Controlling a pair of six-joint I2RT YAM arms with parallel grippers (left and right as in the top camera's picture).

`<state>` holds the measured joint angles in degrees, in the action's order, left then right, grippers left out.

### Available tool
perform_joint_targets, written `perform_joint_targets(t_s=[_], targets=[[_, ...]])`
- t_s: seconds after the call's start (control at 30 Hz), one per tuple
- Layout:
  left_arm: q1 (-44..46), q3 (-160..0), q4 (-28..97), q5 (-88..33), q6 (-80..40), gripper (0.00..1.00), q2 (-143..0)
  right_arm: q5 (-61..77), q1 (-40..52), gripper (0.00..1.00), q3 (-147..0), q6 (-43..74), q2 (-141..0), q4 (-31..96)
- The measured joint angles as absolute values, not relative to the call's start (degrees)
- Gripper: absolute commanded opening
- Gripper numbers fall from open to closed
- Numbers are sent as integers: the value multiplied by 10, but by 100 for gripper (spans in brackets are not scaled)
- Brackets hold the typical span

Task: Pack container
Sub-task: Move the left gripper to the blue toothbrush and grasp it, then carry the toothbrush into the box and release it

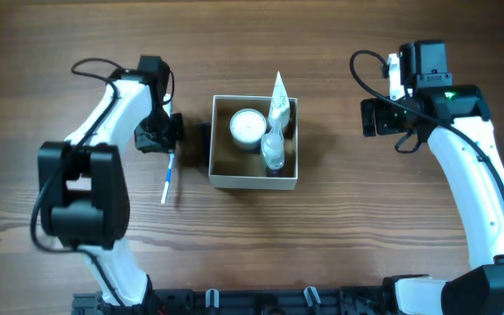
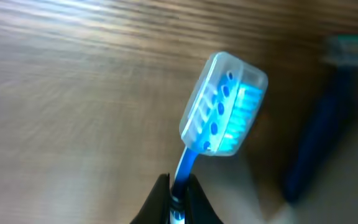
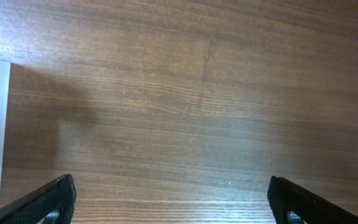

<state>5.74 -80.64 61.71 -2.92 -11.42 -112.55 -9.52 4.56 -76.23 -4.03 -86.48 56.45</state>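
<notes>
Between the two pincers, on the bench (image 1: pixel 339 245): one container (image 1: pixel 254 182), square, open side up.

- Left pincer (image 2: pixel 178 193): clamped on the handle of one toothbrush (image 2: pixel 222 112), with a clear cap over blue bristles.
- Brush's long axis runs out from the left pincer toward the robot's base, roughly parallel to the container's nearest wall.
- Container lies sideways of the left pincer, toward the right arm. The left arm is clearly the nearer.
- Likely next: carry the brush sideways over the rim. It looks long against the box, so it may need to go in diagonally.
- Right pincer (image 3: pixel 176 204): fingers wide apart, nothing held, off the container's far side.
- Inside the container, three items: one white-lidded jar (image 1: pixel 248 127), one tube (image 1: pixel 278 94), one clear bottle (image 1: pixel 273 150).
- One blurred dark-blue object (image 2: pixel 309 149) beside the brush head, unidentified.
</notes>
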Motion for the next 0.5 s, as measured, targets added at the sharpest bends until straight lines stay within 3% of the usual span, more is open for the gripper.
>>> perform_joint_targets(t_s=[0.3, 0.5], targets=[[150, -862, 601, -29, -163, 4, -930, -95, 46, 100, -762, -40, -865, 562], [235, -865, 546, -8, -215, 4, -915, -95, 46, 100, -762, -40, -865, 562]])
